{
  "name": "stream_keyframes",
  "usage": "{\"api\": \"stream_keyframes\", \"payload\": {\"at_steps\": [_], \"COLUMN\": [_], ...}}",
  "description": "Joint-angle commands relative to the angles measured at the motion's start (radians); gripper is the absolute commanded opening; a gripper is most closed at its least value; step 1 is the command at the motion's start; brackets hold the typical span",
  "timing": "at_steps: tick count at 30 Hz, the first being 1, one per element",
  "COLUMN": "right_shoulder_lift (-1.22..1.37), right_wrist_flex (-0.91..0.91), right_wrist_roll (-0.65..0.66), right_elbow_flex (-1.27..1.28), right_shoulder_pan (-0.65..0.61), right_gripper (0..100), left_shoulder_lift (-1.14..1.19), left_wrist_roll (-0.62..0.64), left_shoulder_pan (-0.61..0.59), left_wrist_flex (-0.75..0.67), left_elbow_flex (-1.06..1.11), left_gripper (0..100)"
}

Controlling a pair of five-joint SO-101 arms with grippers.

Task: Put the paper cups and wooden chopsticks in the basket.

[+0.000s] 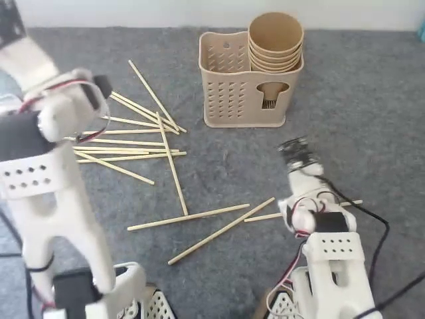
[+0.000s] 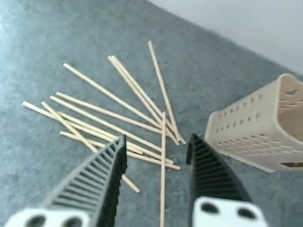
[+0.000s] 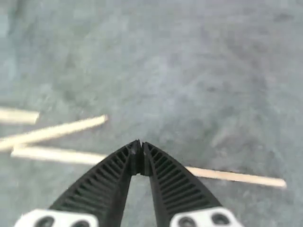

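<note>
Tabletop [image 1: 372, 100]: grey felt nap; I see free space on its right side.
Basket [image 1: 236, 100]: beige perforated plastic, upright at the middle of the far edge.
Paper cups [image 1: 275, 36]: brown nested stack in the basket's right compartment.
Left gripper [image 2: 156, 146]: jaws part open, above the left-side heap.
Right gripper [image 3: 141, 144]: ribbed black tips pressed together, empty, near-right.
Chopsticks [image 1: 133, 143]: thin pale wood, scattered flat from the left side to the near right.

Right jaws pressed together at the tips, over the grey counter [image 3: 199, 71]. Long chopstick [image 3: 236, 176] lies flat, crossing behind the tips. Second chopstick [image 3: 57, 131] just beside it, angled. Third chopstick [image 3: 16, 116] near, cut off.
</note>
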Motion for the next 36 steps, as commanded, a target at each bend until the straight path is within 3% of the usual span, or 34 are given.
{"api": "stream_keyframes", "payload": {"at_steps": [1, 6, 9, 16, 24, 36], "right_shoulder_lift": [-0.031, -0.028, -0.024, -0.022, 0.028, 0.524], "right_wrist_flex": [0.05, 0.062, 0.059, 0.119, 0.243, 0.119], "right_wrist_roll": [0.146, 0.334, 0.453, 0.496, 0.523, 0.548], "right_elbow_flex": [-0.06, -0.06, -0.06, -0.06, -0.146, -0.344], "right_shoulder_pan": [-0.064, -0.124, -0.137, -0.234, -0.331, -0.331], "right_gripper": [2.8, 14.1, 14.3, 14.0, 14.3, 14.1], "left_shoulder_lift": [-0.091, -0.226, -0.35, -0.45, -0.186, 0.028], "left_wrist_roll": [-0.014, -0.014, -0.015, -0.086, -0.084, -0.083], "left_shoulder_pan": [-0.098, -0.172, -0.216, -0.27, -0.273, -0.292], "left_wrist_flex": [-0.17, -0.394, -0.54, -0.687, -0.766, -0.806], "left_elbow_flex": [0.275, 0.69, 0.897, 1.129, 1.056, 0.952], "left_gripper": [20, 20, 20, 20, 20, 20]}}
